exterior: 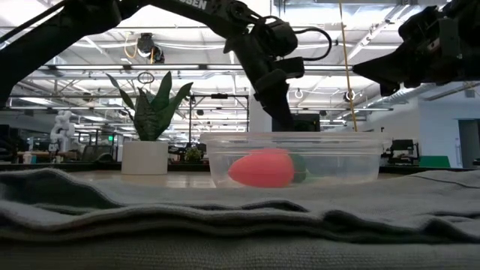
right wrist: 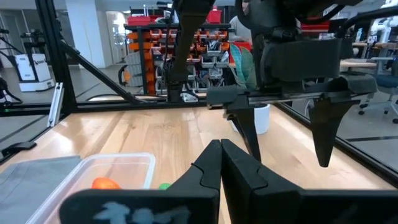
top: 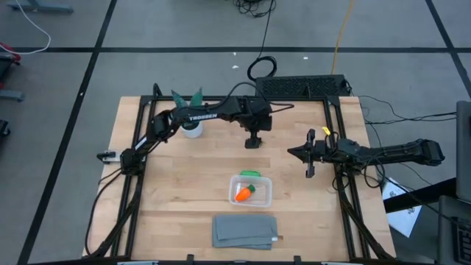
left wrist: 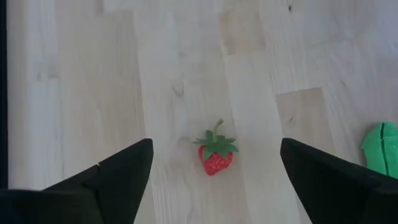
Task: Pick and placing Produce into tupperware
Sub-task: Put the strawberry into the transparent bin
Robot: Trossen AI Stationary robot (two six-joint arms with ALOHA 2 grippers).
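A small red berry [left wrist: 216, 155] with a green leafy cap lies on the bare wood. My left gripper [left wrist: 216, 143] hangs open above it with a finger on each side, and hides the berry in the high view [top: 253, 140]. The clear tub [top: 263, 199] stands near the table's front, with the orange carrot [top: 243, 193] lying inside. The green pod [top: 250, 174] lies by the tub's far wall; whether it touches the wall I cannot tell. My right gripper [top: 292, 152] is shut and held in the air to the right of the left gripper, pointing left.
A grey folded cloth [top: 245, 230] lies at the near edge in front of the tub. A teal-leaved plant in a white pot [top: 191, 126] stands at the far left under the left arm. Bare wood lies between the berry and the tub.
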